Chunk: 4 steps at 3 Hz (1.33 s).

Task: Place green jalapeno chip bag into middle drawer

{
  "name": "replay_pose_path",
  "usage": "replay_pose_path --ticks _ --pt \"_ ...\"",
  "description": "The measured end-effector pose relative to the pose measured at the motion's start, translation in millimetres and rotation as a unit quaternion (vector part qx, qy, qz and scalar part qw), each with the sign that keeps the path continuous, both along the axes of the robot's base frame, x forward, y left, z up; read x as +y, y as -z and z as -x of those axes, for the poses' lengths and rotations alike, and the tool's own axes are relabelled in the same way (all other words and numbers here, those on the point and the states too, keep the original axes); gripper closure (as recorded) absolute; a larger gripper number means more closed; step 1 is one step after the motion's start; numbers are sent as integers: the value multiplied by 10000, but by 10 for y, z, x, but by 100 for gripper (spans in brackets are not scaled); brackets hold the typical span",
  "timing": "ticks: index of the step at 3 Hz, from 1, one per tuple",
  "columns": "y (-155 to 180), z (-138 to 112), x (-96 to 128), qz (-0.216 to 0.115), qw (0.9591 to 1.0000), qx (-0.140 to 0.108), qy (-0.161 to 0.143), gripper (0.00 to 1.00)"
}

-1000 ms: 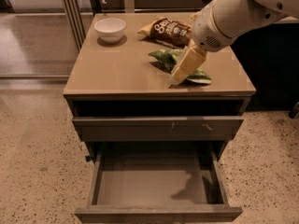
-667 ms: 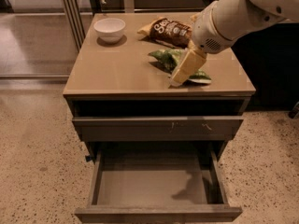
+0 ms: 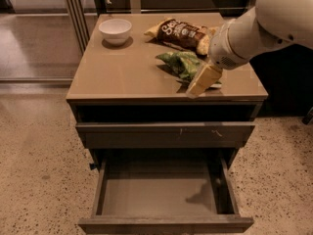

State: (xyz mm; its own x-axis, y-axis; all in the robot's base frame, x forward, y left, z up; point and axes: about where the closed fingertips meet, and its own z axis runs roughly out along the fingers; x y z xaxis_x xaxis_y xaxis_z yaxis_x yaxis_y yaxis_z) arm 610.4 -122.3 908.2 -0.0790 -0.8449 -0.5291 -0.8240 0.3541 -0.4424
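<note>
Reaching step: the green jalapeno chip bag (image 3: 180, 62) is judged to be lined up for a grasp and is not yet lifted.
Gripper: the gripper (image 3: 201, 81) is set low over the bag's right edge, near the front right of the cabinet top (image 3: 122, 67); how wide it stands cannot be told.
Bag position: it lies crumpled on the top, just in front of the larger brown chip bag (image 3: 183, 33) and well apart from the white bowl (image 3: 115, 31).
Middle drawer: the middle drawer (image 3: 156, 192) is pulled out below the closed scratched drawer front (image 3: 166, 133).
Slip risk: slick foil may be pinched only at its edge and lost during the lift.
Neighbour risk: the brown bag may be nudged or caught, since the two lie close.
Drop risk: the floor may be hit if the bag is released short of the drawer.
</note>
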Motion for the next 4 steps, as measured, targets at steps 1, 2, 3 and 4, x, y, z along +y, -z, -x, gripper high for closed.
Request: replay_pose_path --ticks 1,2,3,4 --pt "214 -97 -88 -107 9998 95 107 0" --pt "403 -208 -100 -237 9994 187 159 19" --pt "573 -315 -79 -393 9986 271 214 34" --pt "701 -415 -11 -498 9980 329 207 52"
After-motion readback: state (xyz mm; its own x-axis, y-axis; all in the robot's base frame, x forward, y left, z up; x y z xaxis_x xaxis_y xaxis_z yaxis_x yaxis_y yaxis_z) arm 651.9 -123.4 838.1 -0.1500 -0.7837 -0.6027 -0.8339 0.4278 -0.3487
